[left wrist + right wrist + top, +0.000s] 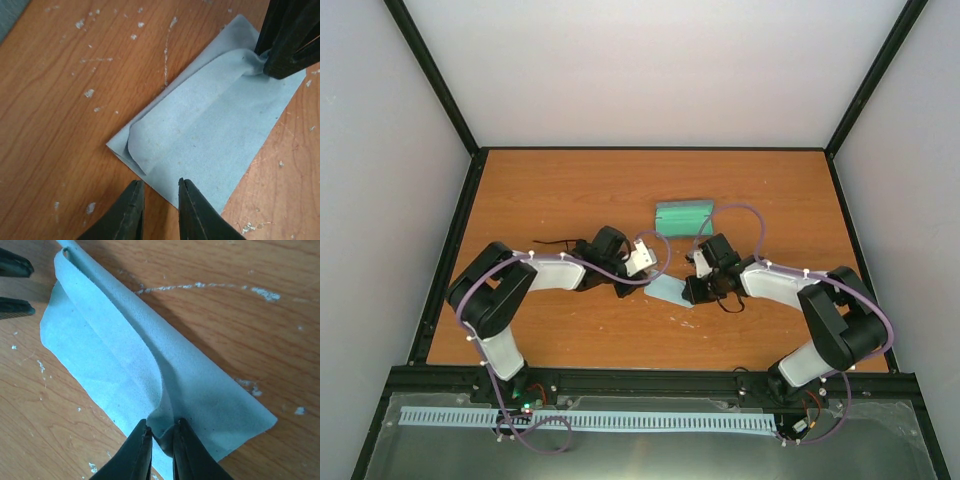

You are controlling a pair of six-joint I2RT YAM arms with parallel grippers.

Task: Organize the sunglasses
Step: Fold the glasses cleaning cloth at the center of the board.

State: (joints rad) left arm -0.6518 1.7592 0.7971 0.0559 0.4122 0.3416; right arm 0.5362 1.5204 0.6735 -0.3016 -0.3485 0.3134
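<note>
The pale blue cloth (pixel 670 293) lies on the table between my two grippers, with one side folded over itself (pixel 200 120). My right gripper (pixel 162 432) is shut on a pinched fold at one corner of the cloth (pixel 125 355), low on the table; it also shows in the top view (pixel 693 289). My left gripper (pixel 159 192) is open and empty, with its tips over the cloth's opposite edge (pixel 655 279). The open case (pixel 683 215), green inside, lies just behind. I cannot make out the sunglasses for certain; a thin black shape (pixel 552 243) lies beside my left arm.
The right gripper's fingers (pixel 285 45) show at the top right of the left wrist view. The left gripper's fingertips (pixel 12 307) show at the top left of the right wrist view. The wooden table (pixel 570 190) has a black frame along its edges.
</note>
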